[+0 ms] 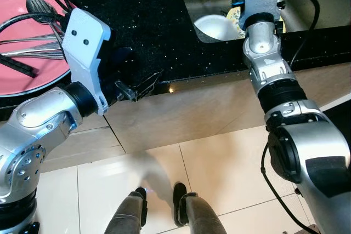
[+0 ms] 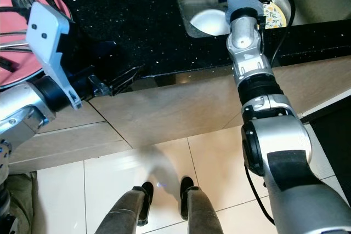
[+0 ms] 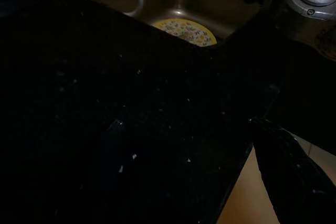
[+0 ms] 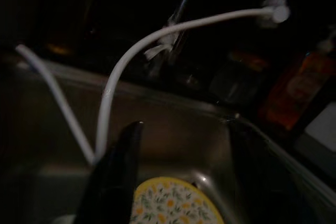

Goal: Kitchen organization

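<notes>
Over the steel sink [image 1: 307,4], far right, the right gripper [image 4: 181,182] hangs w/ its two black fingers [image 4: 113,177] spread wide and nothing between them. Directly below sits the yellow floral plate [image 4: 176,203] on the sink floor, w/ a white bowl [image 1: 216,26] just beside it, to its left. The approach looks set for reaching down at the plate, prob. to lift it out. A white hose [image 4: 136,61] loops down into the basin near the fingers and could snag.

Left side: the left gripper [image 1: 140,87] is held low at the near edge of the black speckled counter [image 1: 148,20], fingers parted, empty. It seems parked out of the way, not working. Far left on the counter is a pink plate [image 1: 16,83] carrying metal utensils [image 1: 33,47], incl. what look like spoons and forks, well apart from the sink.

Bottles stand in the dark beyond the sink; can't make out what they are. A person's feet [image 1: 164,204] stand on pale floor tile [image 1: 219,163], close to the cabinet front.
</notes>
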`<state>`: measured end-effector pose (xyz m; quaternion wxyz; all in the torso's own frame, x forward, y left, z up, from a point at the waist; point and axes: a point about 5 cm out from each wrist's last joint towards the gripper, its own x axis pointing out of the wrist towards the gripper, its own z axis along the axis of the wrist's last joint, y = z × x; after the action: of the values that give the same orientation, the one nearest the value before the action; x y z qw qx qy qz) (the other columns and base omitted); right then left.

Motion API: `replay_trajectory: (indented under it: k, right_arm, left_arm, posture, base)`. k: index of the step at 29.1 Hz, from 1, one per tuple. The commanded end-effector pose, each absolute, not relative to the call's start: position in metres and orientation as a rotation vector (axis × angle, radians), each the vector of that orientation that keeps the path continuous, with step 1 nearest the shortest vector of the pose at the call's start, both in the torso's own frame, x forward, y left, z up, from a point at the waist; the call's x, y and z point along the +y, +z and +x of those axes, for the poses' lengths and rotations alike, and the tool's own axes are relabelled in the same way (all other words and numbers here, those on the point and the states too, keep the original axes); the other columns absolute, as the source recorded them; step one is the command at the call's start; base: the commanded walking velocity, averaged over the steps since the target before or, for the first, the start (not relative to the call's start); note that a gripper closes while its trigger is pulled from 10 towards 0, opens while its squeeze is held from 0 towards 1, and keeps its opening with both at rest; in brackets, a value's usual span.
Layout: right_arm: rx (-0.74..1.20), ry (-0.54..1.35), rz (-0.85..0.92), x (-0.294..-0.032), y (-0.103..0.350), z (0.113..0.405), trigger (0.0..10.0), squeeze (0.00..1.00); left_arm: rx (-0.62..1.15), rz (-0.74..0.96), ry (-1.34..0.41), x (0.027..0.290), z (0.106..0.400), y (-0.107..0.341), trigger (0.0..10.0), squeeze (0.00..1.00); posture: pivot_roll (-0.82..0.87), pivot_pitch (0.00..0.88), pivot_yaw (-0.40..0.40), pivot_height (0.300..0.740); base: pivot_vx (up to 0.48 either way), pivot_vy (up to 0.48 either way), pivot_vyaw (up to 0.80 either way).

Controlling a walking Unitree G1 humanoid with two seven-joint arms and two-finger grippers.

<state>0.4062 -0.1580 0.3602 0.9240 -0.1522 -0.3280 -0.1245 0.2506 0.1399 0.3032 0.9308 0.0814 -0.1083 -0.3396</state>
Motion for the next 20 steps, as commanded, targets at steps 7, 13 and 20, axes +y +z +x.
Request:
replay_trajectory:
  k: [7, 13, 20]
  right_arm:
    - [-0.750, 0.020, 0.172, -0.161, 0.381, 0.397, 10.0, 0.00]
    - [-0.820, 0.409, 0.441, -0.139, 0.386, 0.378, 10.0, 0.00]
    - [-0.832, 0.723, 0.451, -0.113, 0.372, 0.351, 10.0, 0.00]
  left_arm:
    - [-0.294, 0.209, -0.668, 0.141, 0.255, 0.317, 10.0, 1.00]
    - [-0.390, 0.192, -0.649, 0.147, 0.259, 0.334, 10.0, 1.00]
    - [-0.479, 0.137, -0.728, 0.149, 0.255, 0.350, 10.0, 0.29]
  posture:
    - [0.19, 0.300, -0.049, 0.740]
    - [0.18, 0.248, -0.051, 0.740]
    - [0.18, 0.191, -0.057, 0.740]
  base:
    - [0.000, 0.000, 0.00]
    - [0.000, 0.000, 0.00]
    - [0.000, 0.000, 0.00]
